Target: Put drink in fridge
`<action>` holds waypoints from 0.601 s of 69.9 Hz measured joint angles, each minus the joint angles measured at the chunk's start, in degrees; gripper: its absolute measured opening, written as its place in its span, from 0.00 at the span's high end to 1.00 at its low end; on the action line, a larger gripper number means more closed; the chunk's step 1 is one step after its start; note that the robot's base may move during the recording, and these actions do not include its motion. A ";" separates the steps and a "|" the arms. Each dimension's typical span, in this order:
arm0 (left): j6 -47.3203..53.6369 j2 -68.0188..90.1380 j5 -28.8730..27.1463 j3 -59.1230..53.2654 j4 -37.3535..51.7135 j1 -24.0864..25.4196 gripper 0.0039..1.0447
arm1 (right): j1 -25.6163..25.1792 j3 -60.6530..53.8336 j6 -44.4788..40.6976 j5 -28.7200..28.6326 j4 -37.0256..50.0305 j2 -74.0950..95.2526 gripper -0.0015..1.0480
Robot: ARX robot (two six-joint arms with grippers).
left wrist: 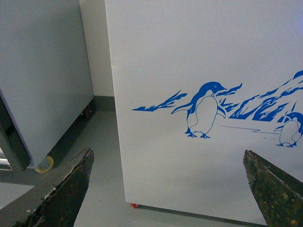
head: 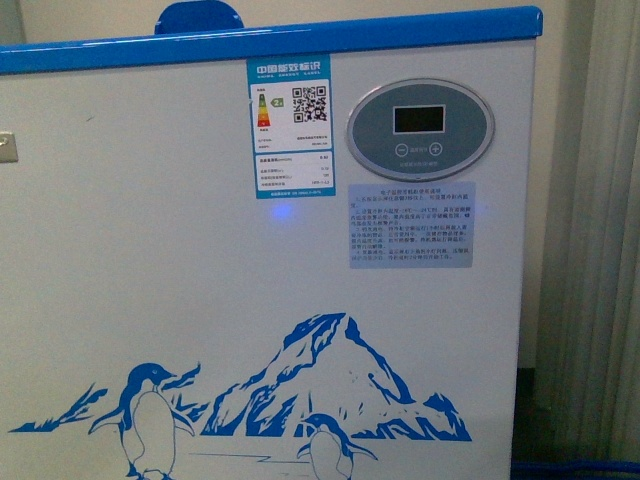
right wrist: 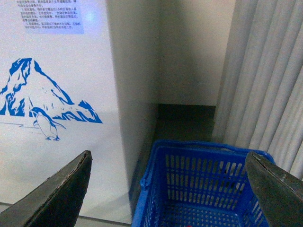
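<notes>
Fridge (head: pixel 200 250) faces me square on, blue basket (right wrist: pixel 203 175) just beside its right flank, nearer my right hand (right wrist: pixel 168 154); that and my left hand (left wrist: pixel 166 152) both gape wide, holding nothing.

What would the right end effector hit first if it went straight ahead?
Probably the blue basket, framed by the open right end effector; the fridge stands aside. Depth is unclear.
</notes>
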 joint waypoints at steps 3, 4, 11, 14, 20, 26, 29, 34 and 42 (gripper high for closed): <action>0.00 -0.02 0.00 0.00 0.00 0.00 0.08 | 0.55 0.61 1.31 2.27 -2.38 1.46 0.07; 0.00 -0.02 -0.02 0.00 0.00 0.00 0.08 | 0.66 1.40 1.90 3.58 -4.24 2.29 0.07; 0.00 -0.02 0.00 0.00 0.00 0.00 0.08 | -3.41 9.42 8.92 8.44 -17.84 20.74 0.07; 0.00 -0.02 0.00 0.00 0.00 0.00 0.08 | -6.43 10.67 10.32 6.99 -15.85 28.92 0.07; 0.00 -0.02 0.00 0.00 0.00 0.00 0.08 | -12.11 13.44 11.76 5.77 -4.57 48.92 0.07; 0.00 -0.02 0.00 0.00 0.00 0.00 0.08 | -14.62 18.67 12.79 4.44 6.80 69.70 0.07; 0.00 -0.02 0.00 0.00 0.00 0.00 0.08 | -14.97 21.29 13.60 3.19 9.97 78.55 0.07; 0.00 -0.02 0.00 0.00 0.00 0.00 0.08 | -15.12 26.75 16.37 0.46 12.48 93.50 0.07; 0.00 -0.02 0.00 0.00 0.00 0.00 0.08 | -15.04 36.33 22.60 -3.56 14.93 112.83 0.07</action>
